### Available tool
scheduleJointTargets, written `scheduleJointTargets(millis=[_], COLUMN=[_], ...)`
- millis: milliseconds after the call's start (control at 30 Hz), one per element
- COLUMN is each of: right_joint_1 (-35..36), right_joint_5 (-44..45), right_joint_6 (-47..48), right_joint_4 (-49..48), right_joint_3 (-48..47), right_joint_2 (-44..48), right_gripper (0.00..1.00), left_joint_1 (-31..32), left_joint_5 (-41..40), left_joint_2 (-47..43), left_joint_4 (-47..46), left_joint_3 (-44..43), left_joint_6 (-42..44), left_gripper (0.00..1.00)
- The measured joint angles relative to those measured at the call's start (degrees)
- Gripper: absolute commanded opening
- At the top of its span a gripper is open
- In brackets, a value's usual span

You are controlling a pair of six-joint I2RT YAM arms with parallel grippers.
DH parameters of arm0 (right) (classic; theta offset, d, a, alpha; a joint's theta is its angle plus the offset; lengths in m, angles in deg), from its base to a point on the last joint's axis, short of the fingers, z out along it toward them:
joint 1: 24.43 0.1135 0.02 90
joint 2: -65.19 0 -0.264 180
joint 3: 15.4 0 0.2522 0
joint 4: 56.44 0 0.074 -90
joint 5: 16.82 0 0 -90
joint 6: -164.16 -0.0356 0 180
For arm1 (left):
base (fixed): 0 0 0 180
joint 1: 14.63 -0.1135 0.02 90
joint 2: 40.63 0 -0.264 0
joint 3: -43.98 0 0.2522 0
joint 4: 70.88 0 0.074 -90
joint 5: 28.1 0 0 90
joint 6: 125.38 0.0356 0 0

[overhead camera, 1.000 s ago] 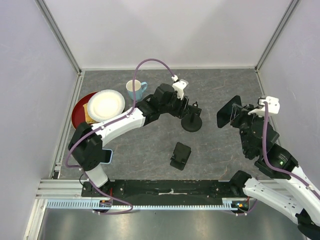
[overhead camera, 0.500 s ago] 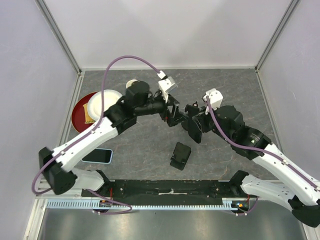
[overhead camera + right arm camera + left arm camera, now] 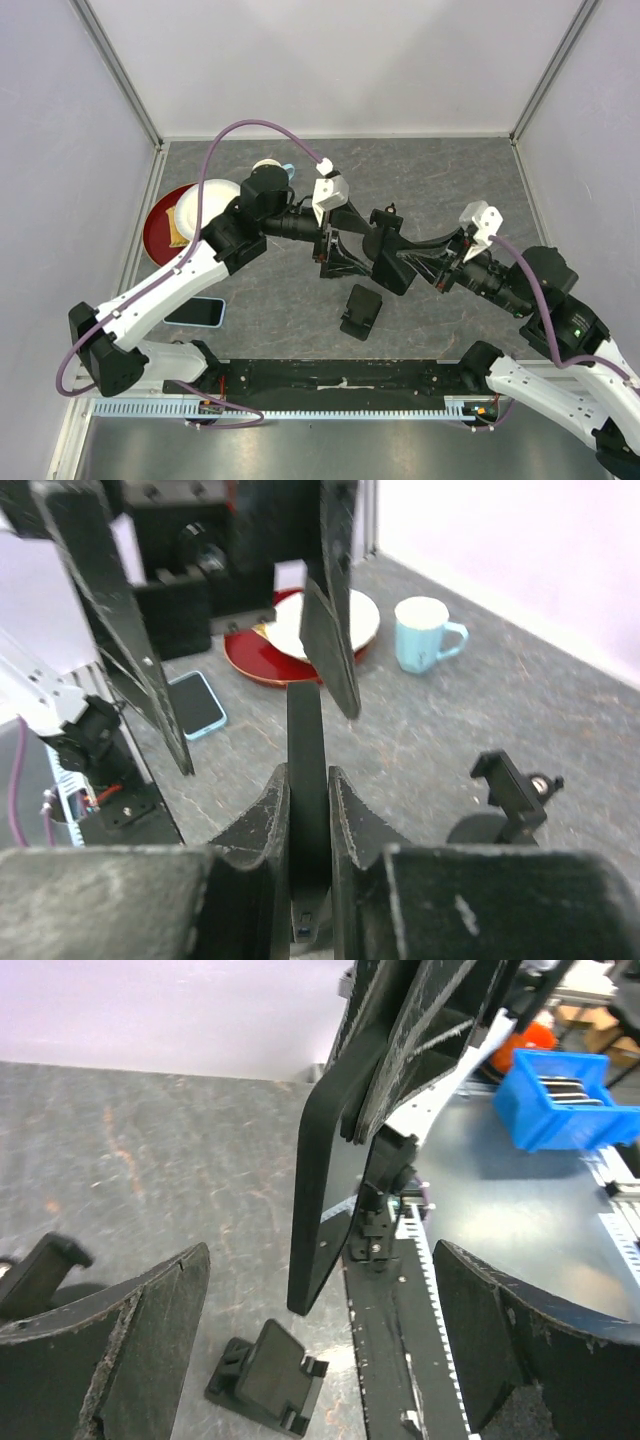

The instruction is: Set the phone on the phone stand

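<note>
My right gripper [image 3: 415, 262] is shut on a black phone [image 3: 388, 265] and holds it on edge above the table's middle. In the right wrist view the phone [image 3: 306, 750] stands upright between my fingers [image 3: 262, 820]. My left gripper [image 3: 338, 243] is open, with one finger on each side of the phone's far end, not touching it. The left wrist view shows the phone [image 3: 330, 1160] hanging between the spread fingers [image 3: 110, 1350]. A small black phone stand [image 3: 361, 311] sits on the table just below the phone and also shows in the left wrist view [image 3: 265, 1380].
A second black stand with a clamp head [image 3: 386, 215] stands behind the phone and shows in the right wrist view [image 3: 510, 790]. A blue-cased phone [image 3: 196, 312] lies at the near left. A red plate [image 3: 157, 220], a white plate [image 3: 195, 205] and a blue mug [image 3: 425, 632] stand at the back left.
My right arm has swung from the right side to the centre with the phone. My left gripper has left the clamp stand and now stands open around the phone's far end.
</note>
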Motion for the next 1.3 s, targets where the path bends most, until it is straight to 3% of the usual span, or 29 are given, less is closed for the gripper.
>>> scheduleJointTargets(millis=[167, 267, 333, 433, 467, 567, 667, 700, 767, 967, 1133, 1300], right_joint_1=[0.0, 0.0, 0.0, 0.0, 0.0, 0.0, -0.24, -0.24, -0.11, -0.09, -0.09, -0.09], right_joint_5=[-3.67, -5.01, -5.64, -6.49, -6.67, -6.82, -6.69, -6.4, -4.28, 1.01, -4.02, -9.79], right_joint_6=[-1.05, -1.66, -2.03, -2.58, -2.75, -3.98, -5.79, -5.95, -6.12, -5.68, -5.81, -6.43], right_joint_4=[-5.29, -7.39, -8.81, -10.05, -10.19, -10.58, -10.62, -10.58, -10.62, -9.6, -10.95, -13.44], right_joint_3=[0.13, 0.2, 0.39, 0.81, 0.87, 0.87, 0.92, 0.92, 0.92, 1.44, 5.9, 11.52], right_joint_2=[0.46, -0.72, -1.88, -3.19, -3.5, -4.44, -4.22, -4.09, -3.69, -1.33, -0.42, -2.45], right_gripper=[0.0, 0.0, 0.0, 0.0, 0.0, 0.01, 0.47, 0.73, 0.85, 0.88, 0.81, 0.75], left_joint_1=[0.02, 0.15, 0.39, 0.68, 0.72, 0.74, 0.92, 1.05, 1.38, 0.85, 0.28, -0.13], left_joint_5=[9.86, 13.92, 15.1, 15.45, 15.43, 15.3, 15.37, 14.75, 11.72, 1.22, -4.85, -5.73], left_joint_2=[4.22, 6.88, 7.91, 8.41, 8.44, 8.44, 8.09, 7.85, 7.28, 4.85, 0.17, -2.1], left_joint_4=[-4.07, -6.62, -7.28, -7.48, -7.45, -7.17, -7.19, -6.97, -5.77, -3.72, -4.39, -7.39], left_joint_3=[0.13, 0.63, 0.96, 0.98, 0.98, 0.96, 0.9, 0.9, 0.87, 2.4, 4.74, 5.14], left_joint_6=[-3.48, -6.34, -7.37, -7.8, -7.89, -6.49, -4.55, -4.33, -4.31, -4.31, -4.57, -6.36], left_gripper=[0.88, 0.67, 0.6, 0.41, 0.23, 0.02, 0.02, 0.02, 0.02, 0.02, 0.02, 0.02])
